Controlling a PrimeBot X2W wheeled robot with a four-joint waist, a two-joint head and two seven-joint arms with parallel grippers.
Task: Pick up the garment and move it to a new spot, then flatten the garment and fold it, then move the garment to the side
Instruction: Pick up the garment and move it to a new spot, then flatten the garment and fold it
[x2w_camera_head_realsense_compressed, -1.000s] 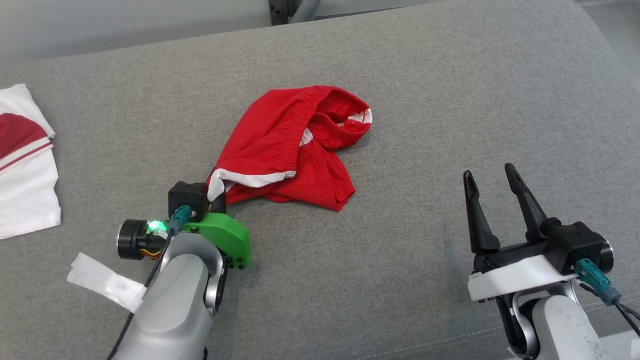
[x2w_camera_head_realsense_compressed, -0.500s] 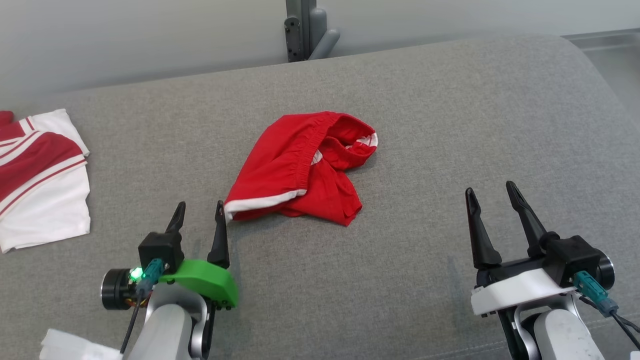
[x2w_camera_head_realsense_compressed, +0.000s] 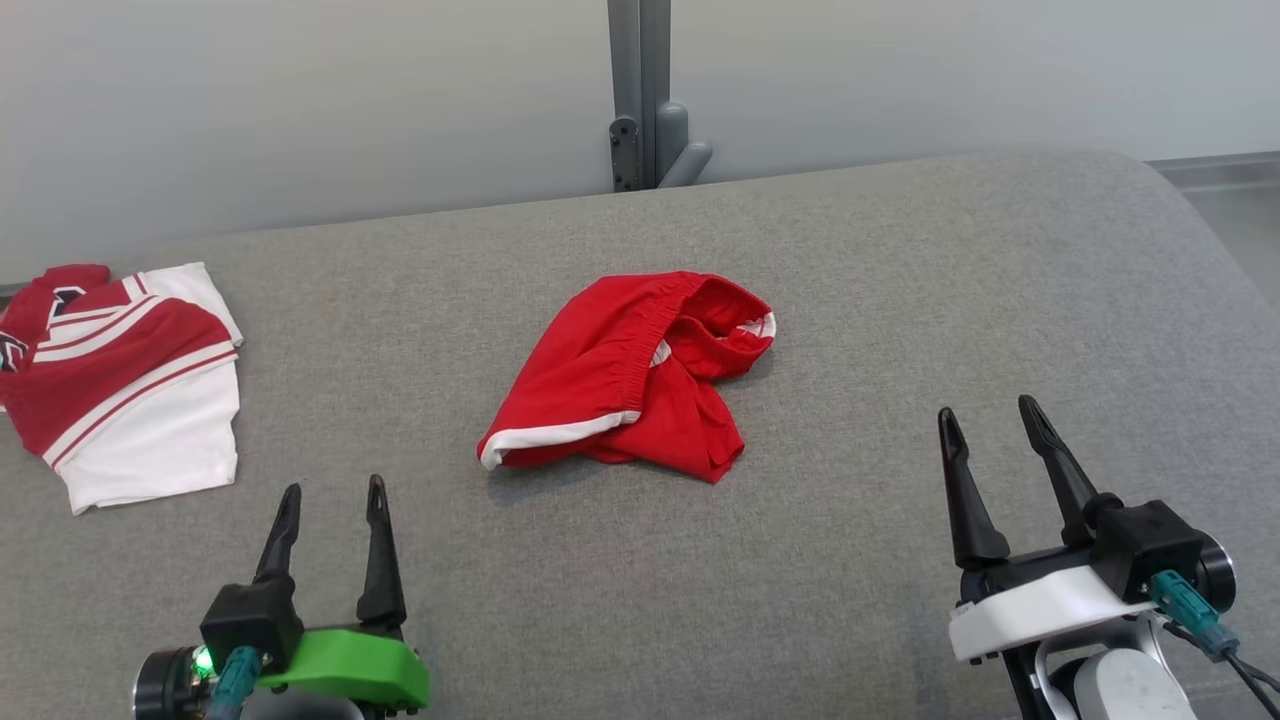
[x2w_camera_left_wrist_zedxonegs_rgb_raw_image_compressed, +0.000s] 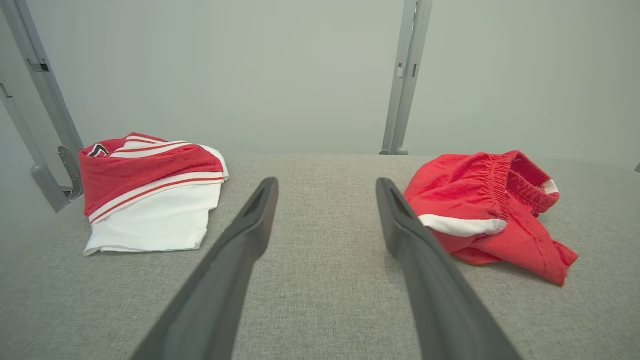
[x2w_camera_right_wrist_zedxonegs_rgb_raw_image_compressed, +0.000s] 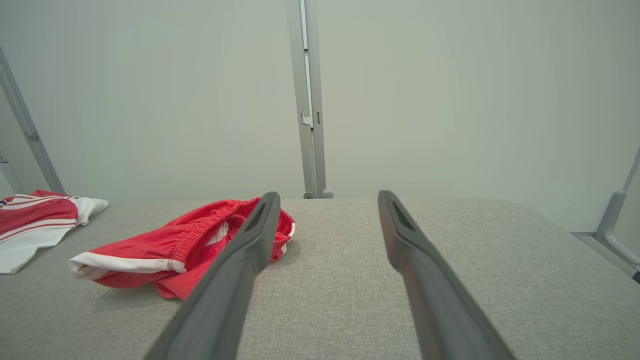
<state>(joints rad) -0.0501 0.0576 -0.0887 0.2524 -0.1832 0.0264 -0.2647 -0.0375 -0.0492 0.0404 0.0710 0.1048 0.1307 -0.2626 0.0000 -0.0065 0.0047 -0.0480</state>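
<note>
The garment is a pair of red shorts with white trim, lying crumpled in the middle of the grey cushion. The left wrist view has the garment at the right, and the right wrist view has the garment at the left. My left gripper stands open at the lower left, well short of the cloth, with nothing between its fingers. At the lower right my right gripper is open and empty too, off to the garment's right.
A folded red and white shirt lies at the cushion's far left, also seen as the shirt from the left wrist. A grey metal post stands behind the cushion's back edge. The grey cushion curves down at the right.
My left gripper let go of the garment's white-trimmed corner, opened and drew back toward me. The garment now lies free. The head camera tilted up, shifting the whole picture down.
</note>
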